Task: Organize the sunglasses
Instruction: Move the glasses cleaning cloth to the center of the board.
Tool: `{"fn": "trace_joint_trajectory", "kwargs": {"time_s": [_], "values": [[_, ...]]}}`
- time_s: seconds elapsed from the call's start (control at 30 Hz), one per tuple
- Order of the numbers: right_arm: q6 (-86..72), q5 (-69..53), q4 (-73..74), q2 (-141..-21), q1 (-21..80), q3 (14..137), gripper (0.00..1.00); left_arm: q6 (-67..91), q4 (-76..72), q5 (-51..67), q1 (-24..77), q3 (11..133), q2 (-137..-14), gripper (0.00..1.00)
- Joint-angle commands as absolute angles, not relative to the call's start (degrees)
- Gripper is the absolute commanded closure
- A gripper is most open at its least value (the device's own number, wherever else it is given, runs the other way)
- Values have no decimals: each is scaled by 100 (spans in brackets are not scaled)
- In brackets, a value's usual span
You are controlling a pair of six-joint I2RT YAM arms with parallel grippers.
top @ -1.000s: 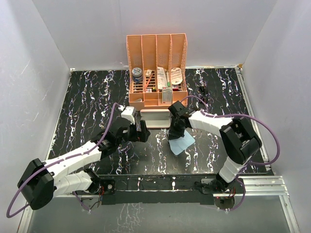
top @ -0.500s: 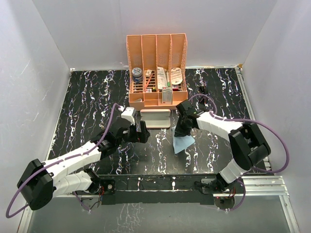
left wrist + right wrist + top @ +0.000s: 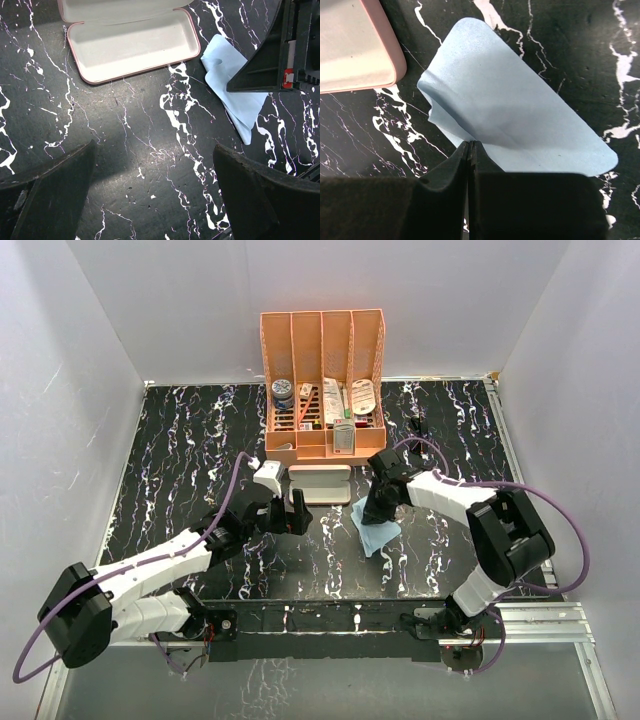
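Observation:
The sunglasses [image 3: 416,424] are a small dark shape on the table at the back right, beside the organizer. The pink case [image 3: 320,483] lies open with a pale inside; it also shows in the left wrist view [image 3: 132,45] and the right wrist view [image 3: 355,50]. My right gripper [image 3: 373,512] is shut on an edge of the light blue cloth [image 3: 520,110], which hangs crumpled to the table just right of the case [image 3: 376,532]. My left gripper [image 3: 290,516] is open and empty, low over bare table in front of the case [image 3: 155,165].
An orange desk organizer [image 3: 323,380] with several small items stands at the back centre, right behind the case. White walls close in the black marbled table [image 3: 180,460] on three sides.
My right gripper has shifted a little to the right, carrying the cloth, which is now more bunched. The left arm has barely moved.

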State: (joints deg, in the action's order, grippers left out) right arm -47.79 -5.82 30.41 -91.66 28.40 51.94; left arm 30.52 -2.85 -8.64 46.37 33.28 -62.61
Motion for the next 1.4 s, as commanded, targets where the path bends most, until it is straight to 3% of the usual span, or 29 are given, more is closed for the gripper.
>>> {"fn": "trace_joint_trajectory", "kwargs": {"time_s": [0.0, 0.5, 0.6, 0.73, 0.93, 1.13, 1.37], "values": [[-4649, -792, 2676, -9254, 2899, 5232, 100, 3050, -281, -934, 4688, 3563, -6329, 1], [-4763, -1125, 2401, -9527, 3432, 5439, 100, 3046, -309, -973, 4759, 3604, -6453, 1], [-4748, -1104, 2381, -9534, 3573, 5381, 95, 3041, -291, -998, 4763, 3605, -6426, 1], [-4677, -640, 2625, -9313, 3643, 5450, 86, 3032, -274, -1007, 4769, 3601, -6386, 1], [-4383, -75, 3016, -8761, 3650, 5613, 81, 2990, -179, -1071, 4786, 3657, -6351, 1], [-3607, 504, 3281, -8208, 3644, 5745, 80, 2897, -59, -1120, 4794, 3751, -6309, 1], [-2425, 1320, 3638, -8532, 3527, 6003, 78, 2875, -15, -1039, 4799, 3710, -6279, 1]]}}
